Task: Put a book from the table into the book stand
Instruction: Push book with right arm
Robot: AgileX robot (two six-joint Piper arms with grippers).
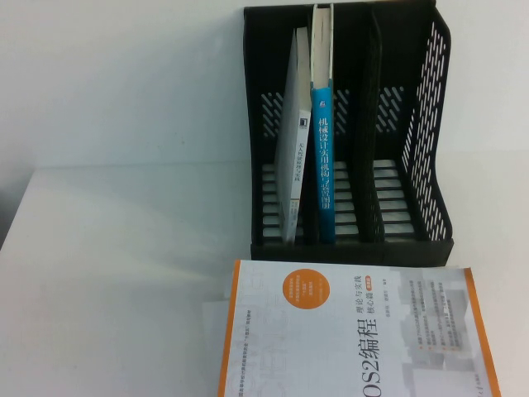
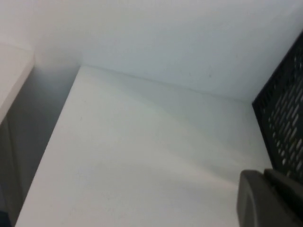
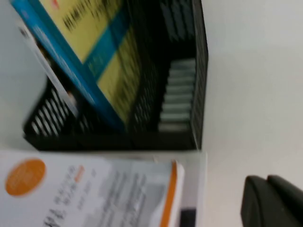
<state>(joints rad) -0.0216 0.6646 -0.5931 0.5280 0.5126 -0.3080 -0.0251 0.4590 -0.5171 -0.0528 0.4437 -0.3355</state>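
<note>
The ROS2 book (image 1: 355, 339), white with orange edges and an orange circle, lies flat on the white table (image 1: 124, 273) just in front of the black book stand (image 1: 413, 124). It also shows in the right wrist view (image 3: 94, 194). Neither gripper shows in the high view. My left gripper (image 2: 265, 174) shows only as dark fingers pressed together, over bare table beside the stand's perforated side (image 2: 284, 123). My right gripper (image 3: 267, 179) likewise looks shut and empty, over the table to the right of the book and in front of the stand (image 3: 199, 71).
A thin white book (image 1: 296, 149) leans in the stand's left compartment. A blue-spined book (image 1: 324, 149) stands upright next to it and shows in the right wrist view (image 3: 94, 52). The right compartment holds nothing. A white wall rises behind the table.
</note>
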